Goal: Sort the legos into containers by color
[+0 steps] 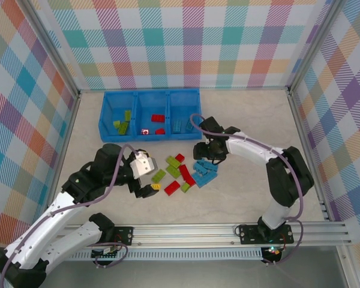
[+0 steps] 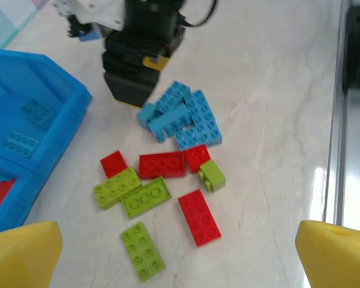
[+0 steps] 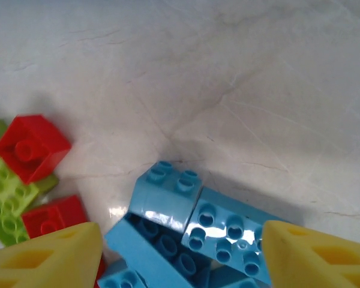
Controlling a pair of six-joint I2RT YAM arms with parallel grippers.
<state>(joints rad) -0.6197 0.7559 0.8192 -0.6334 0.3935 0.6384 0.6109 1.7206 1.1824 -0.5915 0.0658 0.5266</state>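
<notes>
Loose legos lie in a pile mid-table (image 1: 185, 173): lime green (image 2: 143, 251), red (image 2: 199, 217) and light blue (image 2: 183, 117) bricks. The containers are one blue tray (image 1: 150, 93) at the back; green bricks lie in its left compartment, red in the middle, blue in the right. My left gripper (image 2: 180, 255) hangs open above the table just short of the green and red bricks, holding nothing. My right gripper (image 3: 183, 258) is down over the blue cluster (image 3: 168, 201), with its yellow fingers (image 3: 48, 258) standing apart on either side of the blue bricks.
A metal rail (image 1: 228, 231) runs along the near edge. Checkered walls close the left, back and right sides. The tray stands close behind the pile. Bare tabletop (image 1: 258, 192) stretches right of the pile.
</notes>
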